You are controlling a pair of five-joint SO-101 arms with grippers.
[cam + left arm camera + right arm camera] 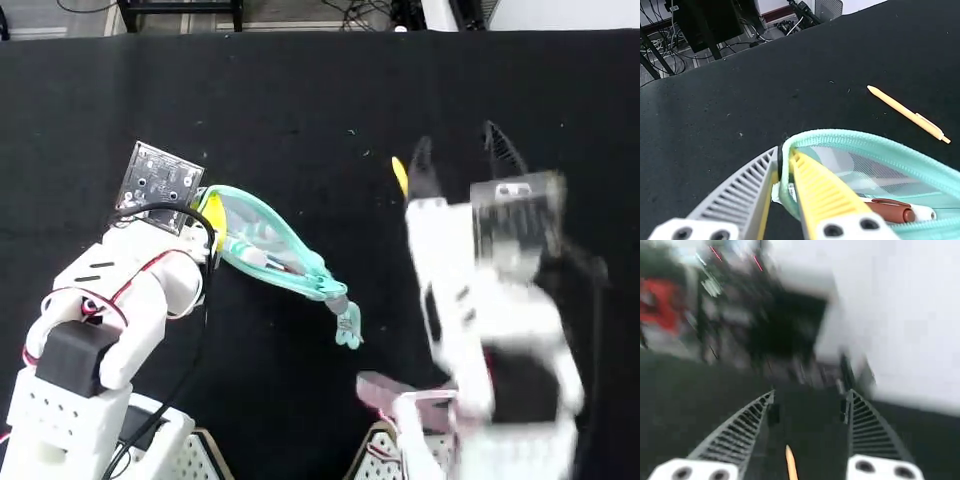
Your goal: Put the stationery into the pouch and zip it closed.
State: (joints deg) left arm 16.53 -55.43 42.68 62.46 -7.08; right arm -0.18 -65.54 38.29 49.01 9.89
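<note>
While the teal, clear-walled pouch (262,243) lies on the left half of the black desk (300,90), one of its ends is clamped between the fingers of the left gripper (208,216). From that end the pouch runs slantwise toward the middle of the near edge. In the left wrist view, the pouch (875,162) is seen with its zip rim parted, and the left gripper (783,156) is closed onto that rim, with a yellow finger (815,192) inside the mouth and a grey finger outside it. A brown-capped marker (892,210) is seen lying inside the pouch. A teal pull strap (347,326) extends from the pouch's other end and rests on the desk nearer the near edge.

A yellow pen (399,175) lies on the desk to the right of centre, well apart from the pouch; it is also shown in the left wrist view (907,114).

The right gripper (459,148) is located at the pen, with its jaws spread wide and nothing held between them. In the right wrist view, the pen tip (790,462) is seen between the fingers of the right gripper (810,397). Whether a finger touches the pen cannot be determined.
</note>
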